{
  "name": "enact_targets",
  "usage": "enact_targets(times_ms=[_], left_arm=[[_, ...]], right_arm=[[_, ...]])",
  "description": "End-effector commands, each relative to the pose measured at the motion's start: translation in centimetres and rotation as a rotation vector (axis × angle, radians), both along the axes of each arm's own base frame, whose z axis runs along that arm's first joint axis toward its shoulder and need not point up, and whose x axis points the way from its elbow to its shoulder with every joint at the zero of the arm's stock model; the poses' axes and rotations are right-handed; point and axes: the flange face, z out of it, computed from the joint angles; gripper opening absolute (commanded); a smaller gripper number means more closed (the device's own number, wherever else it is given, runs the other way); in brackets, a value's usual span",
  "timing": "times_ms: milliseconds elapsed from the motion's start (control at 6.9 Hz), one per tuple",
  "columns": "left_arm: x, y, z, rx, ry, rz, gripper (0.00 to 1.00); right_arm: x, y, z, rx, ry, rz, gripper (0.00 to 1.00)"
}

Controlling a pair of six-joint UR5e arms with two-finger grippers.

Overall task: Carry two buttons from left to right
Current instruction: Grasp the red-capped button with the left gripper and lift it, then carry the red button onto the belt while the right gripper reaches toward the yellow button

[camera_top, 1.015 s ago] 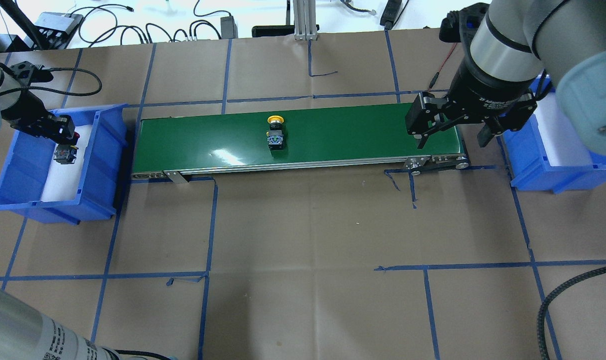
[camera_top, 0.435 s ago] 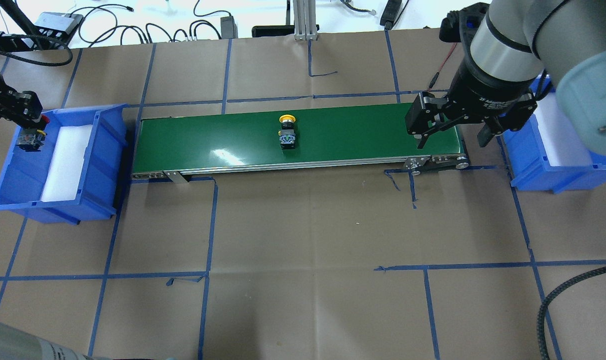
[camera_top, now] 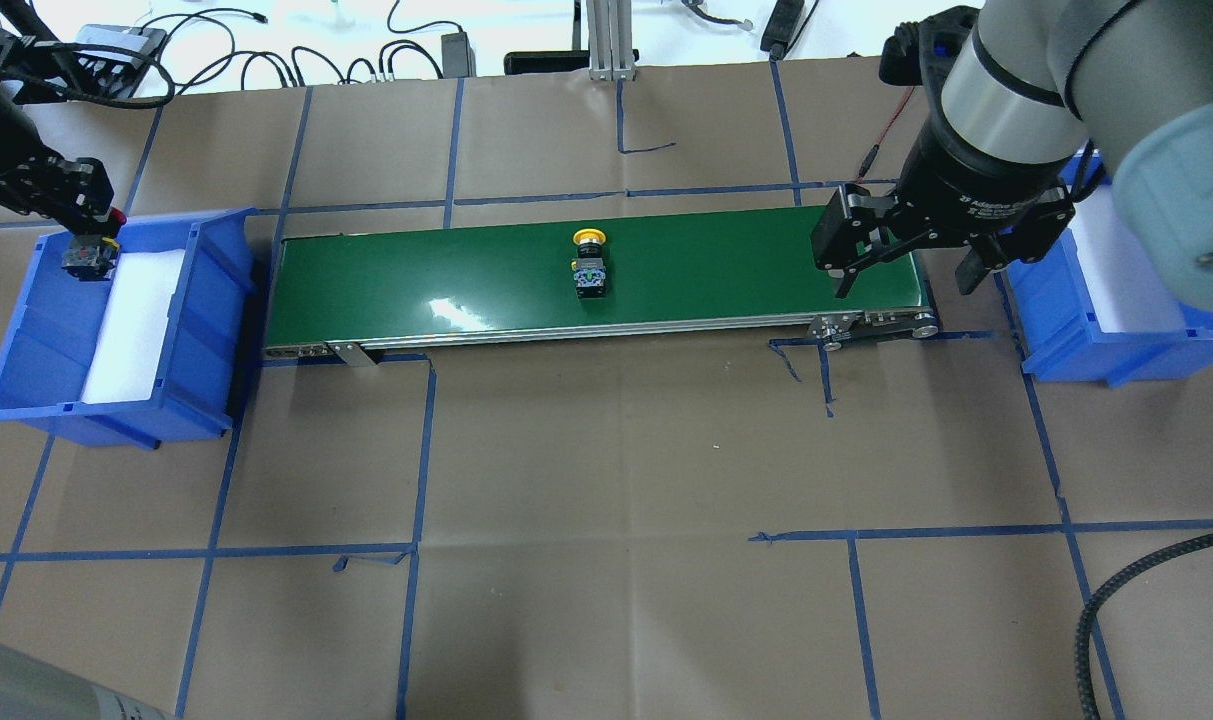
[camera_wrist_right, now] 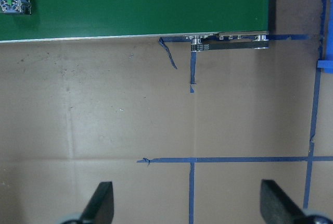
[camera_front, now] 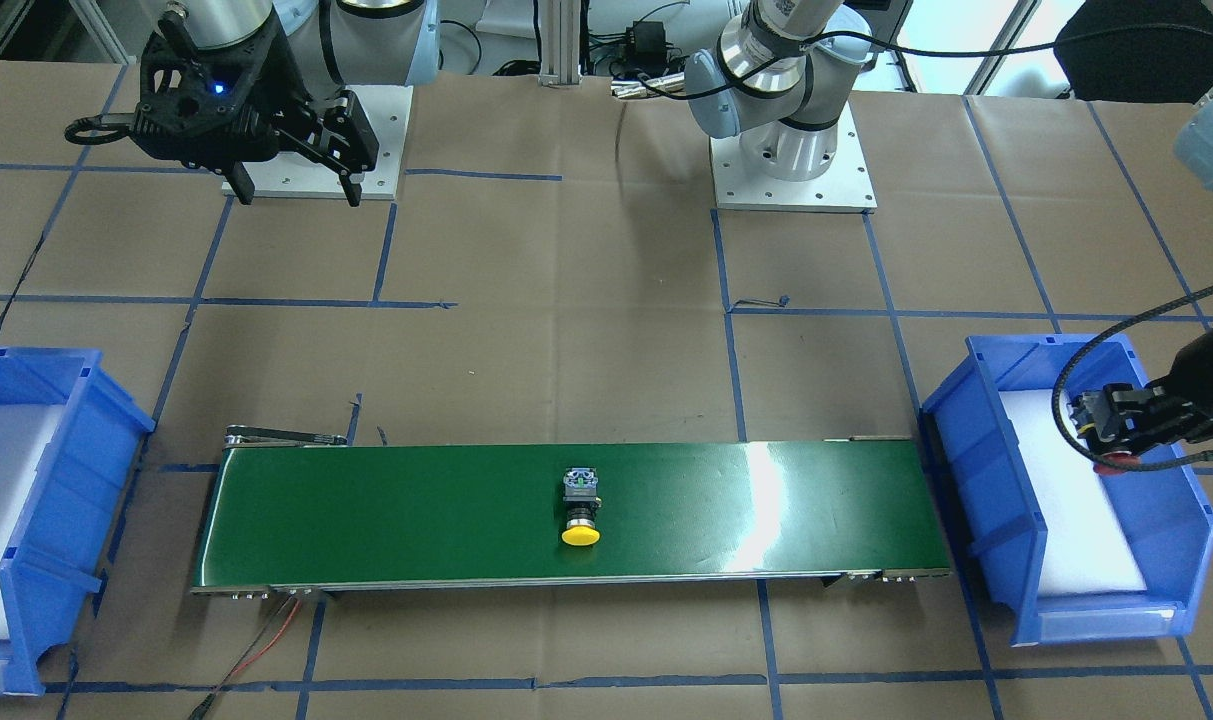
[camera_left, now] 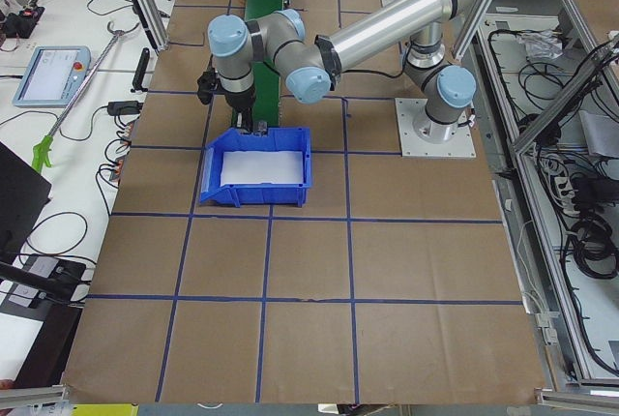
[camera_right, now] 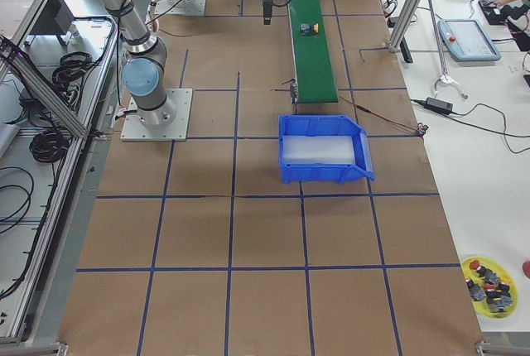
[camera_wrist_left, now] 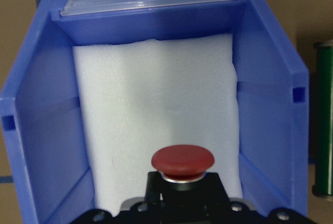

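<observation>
The yellow button (camera_top: 589, 265) lies on its side on the green conveyor belt (camera_top: 416, 280), about mid-length; it also shows in the front view (camera_front: 580, 512) and at the right wrist view's top left (camera_wrist_right: 13, 1). My left gripper (camera_top: 84, 240) is shut on the red button (camera_top: 91, 255), holding it above the far end of the left blue bin (camera_top: 216, 300). The left wrist view shows the red cap (camera_wrist_left: 182, 161) over the bin's white foam (camera_wrist_left: 156, 104). My right gripper (camera_top: 904, 285) is open and empty, hovering over the table beside the belt's right part.
The right blue bin (camera_top: 1096, 350) with white foam stands beside the belt's right end, partly under my right arm. Brown paper with blue tape lines covers the table (camera_top: 616, 500). Cables lie along the far edge (camera_top: 266, 60).
My left gripper has lifted the red button out of the left bin, toward its far end. The yellow button has travelled rightward on the belt. The right arm has not moved.
</observation>
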Motion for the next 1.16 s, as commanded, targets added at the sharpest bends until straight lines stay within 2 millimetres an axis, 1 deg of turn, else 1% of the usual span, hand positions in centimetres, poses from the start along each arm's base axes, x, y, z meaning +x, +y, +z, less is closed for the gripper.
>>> enact_targets(times_ms=[0, 145, 290, 435, 580, 725, 870, 1015], left_arm=[[-8.7, -1.3, 0.7, -0.01, -0.008, 0.072, 0.0], [-12.4, -1.4, 0.6, -0.007, -0.008, 0.09, 0.0], [-14.7, -1.2, -0.1, 0.007, -0.004, 0.111, 0.0], [-15.8, -1.1, -1.3, 0.023, 0.002, 0.099, 0.0], [-15.7, -1.4, -2.2, 0.035, 0.004, 0.099, 0.0], [-15.9, -1.8, -3.3, 0.047, 0.008, 0.096, 0.0], [-15.8, -2.0, -4.5, 0.067, 0.015, 0.077, 0.0], [-15.9, -2.5, -6.1, 0.092, 0.018, 0.075, 0.0]], right_arm=[[0.0, -0.2, 0.0, -0.01, 0.005, 0.0, 1.0], [0.0, -1.2, -2.0, 0.025, 0.003, 0.002, 1.0], [0.2, -3.7, -4.1, 0.015, 0.001, 0.005, 1.0], [0.4, -5.6, -4.9, -0.05, 0.003, 0.004, 1.0], [0.4, -7.2, -4.7, -0.135, -0.003, -0.02, 1.0], [0.6, -8.8, -5.4, -0.192, -0.011, -0.049, 1.0], [0.8, -10.5, -6.9, -0.216, -0.021, -0.05, 1.0], [0.9, -12.1, -8.7, -0.229, -0.028, -0.045, 1.0]])
